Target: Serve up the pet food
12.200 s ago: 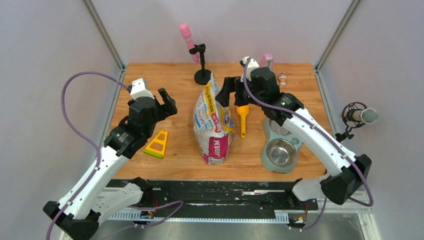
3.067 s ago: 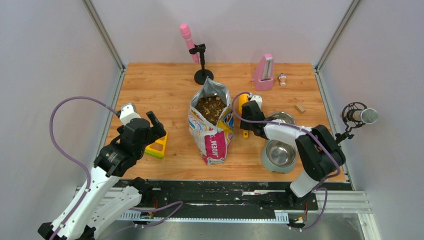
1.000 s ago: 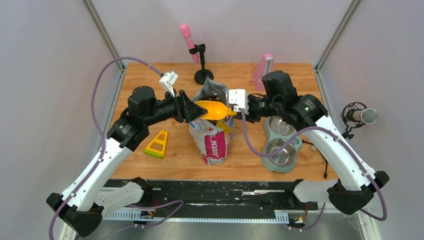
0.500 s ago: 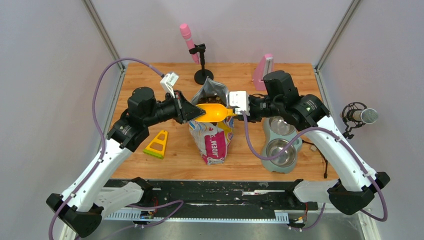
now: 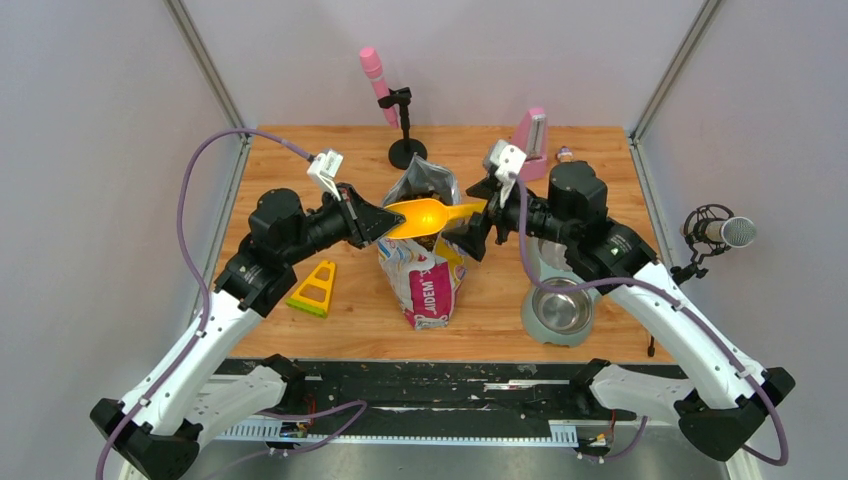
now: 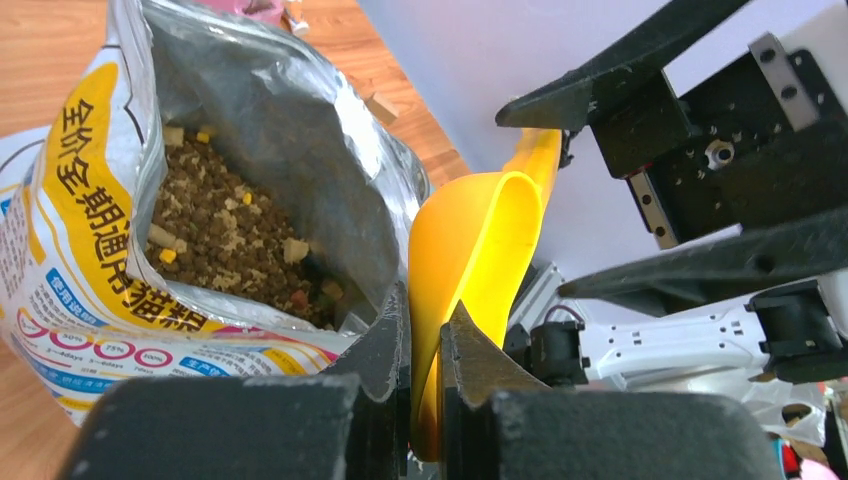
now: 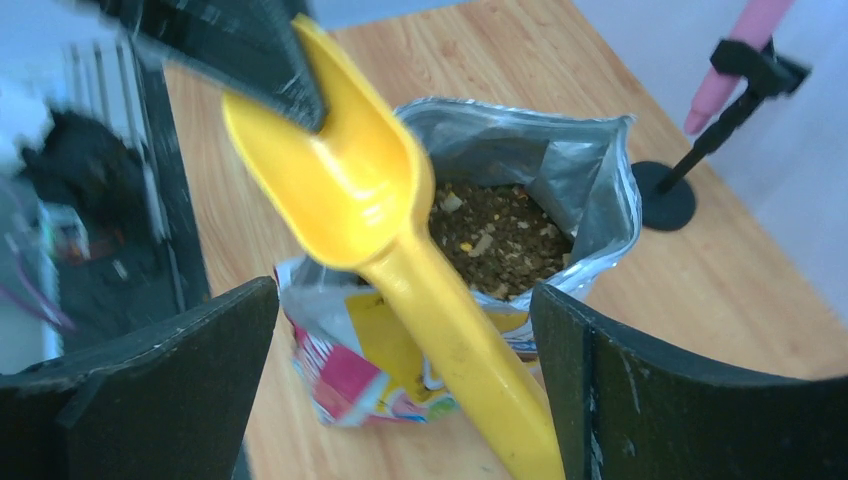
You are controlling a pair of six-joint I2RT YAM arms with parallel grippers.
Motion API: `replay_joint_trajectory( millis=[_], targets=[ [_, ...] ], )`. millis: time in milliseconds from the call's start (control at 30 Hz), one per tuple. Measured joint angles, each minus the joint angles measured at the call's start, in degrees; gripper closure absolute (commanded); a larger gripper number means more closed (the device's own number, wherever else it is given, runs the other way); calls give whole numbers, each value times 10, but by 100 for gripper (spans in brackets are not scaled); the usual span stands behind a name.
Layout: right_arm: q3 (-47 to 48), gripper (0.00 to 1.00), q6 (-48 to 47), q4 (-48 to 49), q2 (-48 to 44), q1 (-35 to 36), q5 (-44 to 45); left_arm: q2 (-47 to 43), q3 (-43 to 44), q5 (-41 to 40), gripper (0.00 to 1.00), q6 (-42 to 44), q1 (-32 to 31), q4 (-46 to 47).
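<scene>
Top view high behind, looking down, close wrist views facing each other, sharing scoop (image 6: 470, 250), bag (image 6: 90, 200)

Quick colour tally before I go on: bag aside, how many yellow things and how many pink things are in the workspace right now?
Yellow: 2, the scoop and the triangular piece.
Pink: 2, the microphone and the metronome.
Total: 4
</scene>
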Motion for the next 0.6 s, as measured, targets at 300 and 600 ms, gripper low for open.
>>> replay_joint_trajectory(
  millis=[300,600],
  targets=[
    [-8,0,372,95,-17,-78,45,-9,-5,-13,100,6,0,31],
    [-80,0,545,104,-54,-207,-58,-13,-18,-17,100,20,0,52]
  ],
)
